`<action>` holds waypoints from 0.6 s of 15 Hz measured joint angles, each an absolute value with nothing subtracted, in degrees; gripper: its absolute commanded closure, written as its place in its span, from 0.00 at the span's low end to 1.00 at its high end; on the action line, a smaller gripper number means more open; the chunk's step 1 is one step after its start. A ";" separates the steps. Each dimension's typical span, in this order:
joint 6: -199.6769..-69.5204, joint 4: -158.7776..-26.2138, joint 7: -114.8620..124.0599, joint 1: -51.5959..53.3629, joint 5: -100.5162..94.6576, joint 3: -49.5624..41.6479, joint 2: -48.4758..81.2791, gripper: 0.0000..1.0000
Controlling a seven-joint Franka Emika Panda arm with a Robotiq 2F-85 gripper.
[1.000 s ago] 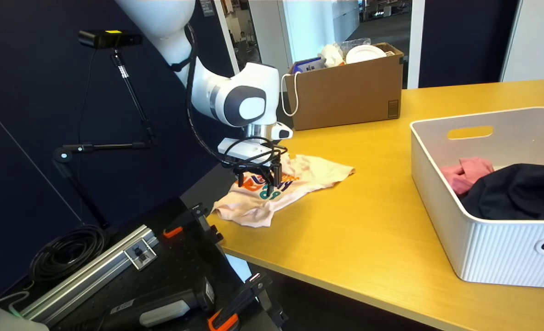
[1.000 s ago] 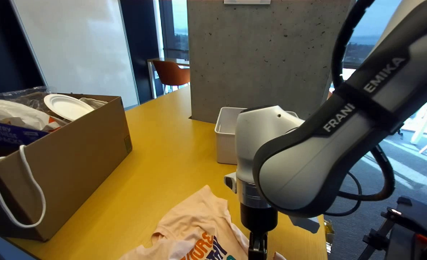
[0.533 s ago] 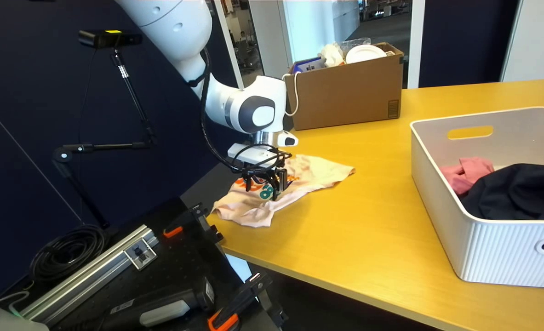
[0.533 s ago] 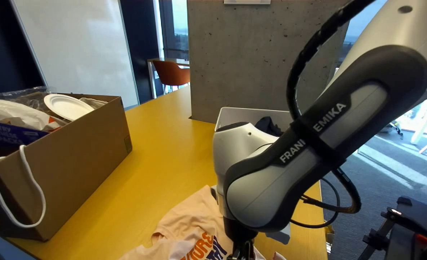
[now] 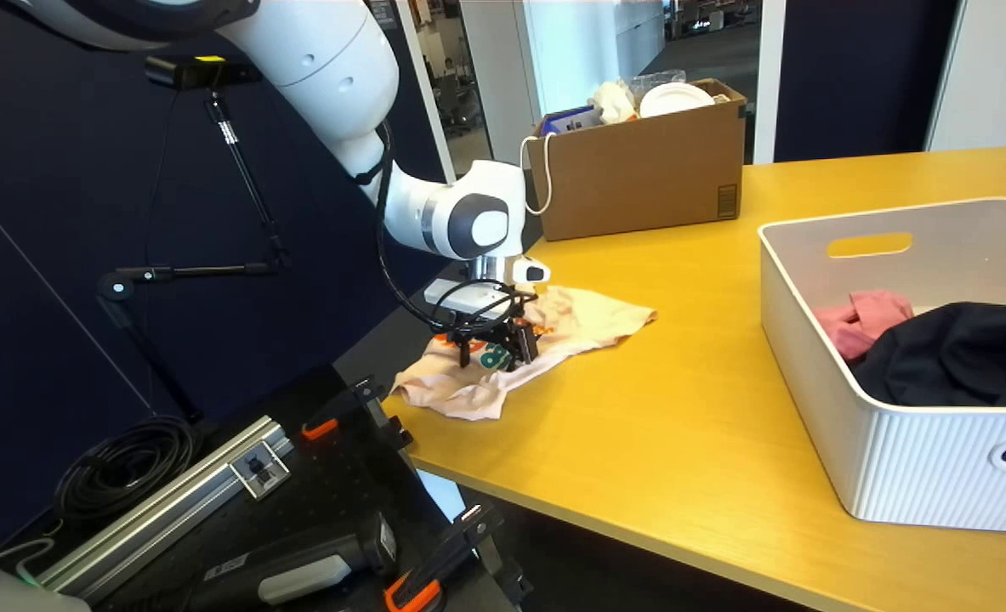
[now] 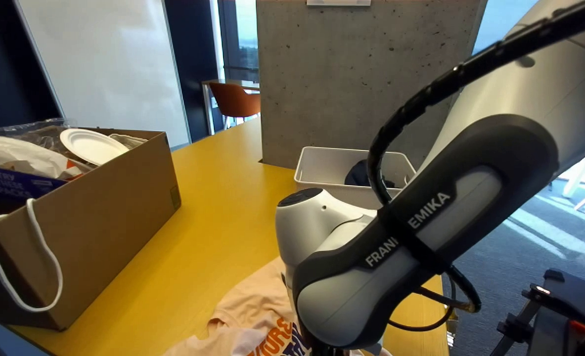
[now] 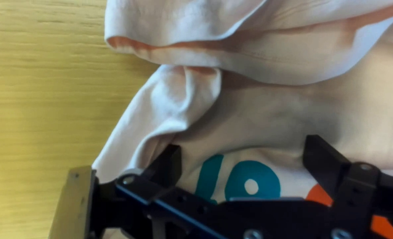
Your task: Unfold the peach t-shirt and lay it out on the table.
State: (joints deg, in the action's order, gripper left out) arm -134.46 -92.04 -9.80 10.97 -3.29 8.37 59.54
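Note:
The peach t-shirt (image 5: 592, 319) lies crumpled on the yellow table (image 5: 656, 442), near its edge by the robot's base. Its orange, dark and teal print faces up; part of it also shows in an exterior view (image 6: 252, 306). In the wrist view, folded cloth layers and hems (image 7: 189, 56) lie ahead of the gripper, with the bare table (image 7: 43, 99) on the left. My gripper (image 7: 244, 146) is open, its fingers spread over the teal print with nothing visibly pinched. In an exterior view the gripper (image 5: 496, 361) is low over the shirt; whether the fingertips touch cloth I cannot tell.
A white bin (image 5: 817, 374) holding a pink-red cloth (image 5: 866, 321) and a black cloth (image 5: 966, 357) stands on the table. A filled cardboard box (image 5: 639, 183) stands behind the shirt, also in an exterior view (image 6: 119, 237). Orange-tipped clamps (image 5: 366, 408) sit at the table's edge.
The arm has come down closer to the shirt and shifted slightly right in an exterior view. The gripper is lower over the print. The shirt shows no clear movement.

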 measured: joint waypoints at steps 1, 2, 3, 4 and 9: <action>-134.46 -92.04 -8.64 11.53 -3.68 8.05 59.54 0.00; -134.46 -92.06 -7.41 12.16 -4.23 7.70 59.52 0.00; -134.46 -92.16 -6.15 12.80 -4.73 7.34 59.43 0.00; -134.46 -92.44 -4.97 13.35 -5.21 7.01 59.16 0.00; -134.58 -94.15 -2.24 13.65 -5.51 4.79 58.28 0.00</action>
